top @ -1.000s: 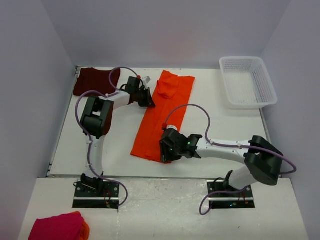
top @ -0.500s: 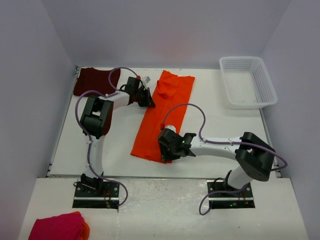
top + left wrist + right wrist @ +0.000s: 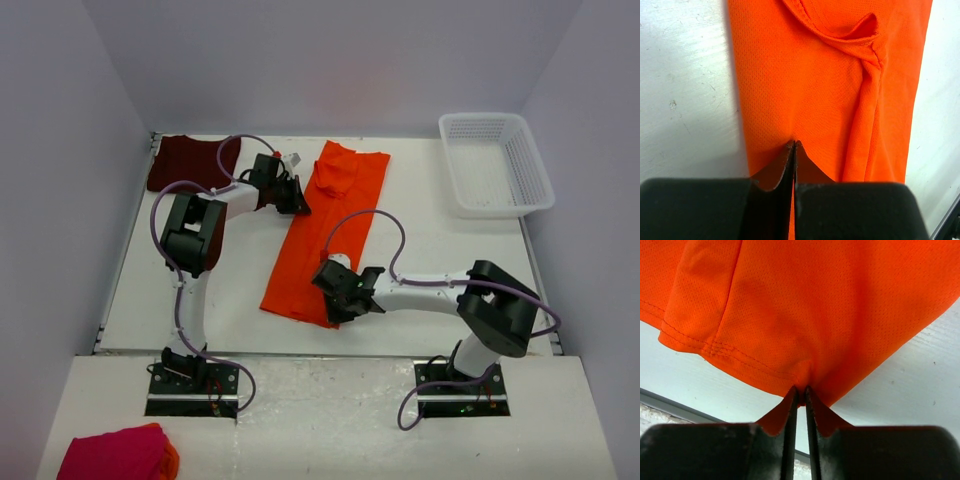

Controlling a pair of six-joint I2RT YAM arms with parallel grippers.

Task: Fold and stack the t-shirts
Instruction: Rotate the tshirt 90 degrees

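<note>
You see the orange t-shirt point(image 3: 325, 235) lying as 1 long, narrow folded strip down the middle of the table point(image 3: 440, 260). The maroon t-shirt point(image 3: 185, 160) lies at the far left corner, well apart from the white basket point(image 3: 495, 165) at the far right. The left gripper point(image 3: 794, 145) has its 2 fingers pressed fully together on the strip's left edge towards the collar end, and the right gripper point(image 3: 801, 390) has its fingers drawn almost together, pinching the stitched near hem, which puckers between them.
</note>
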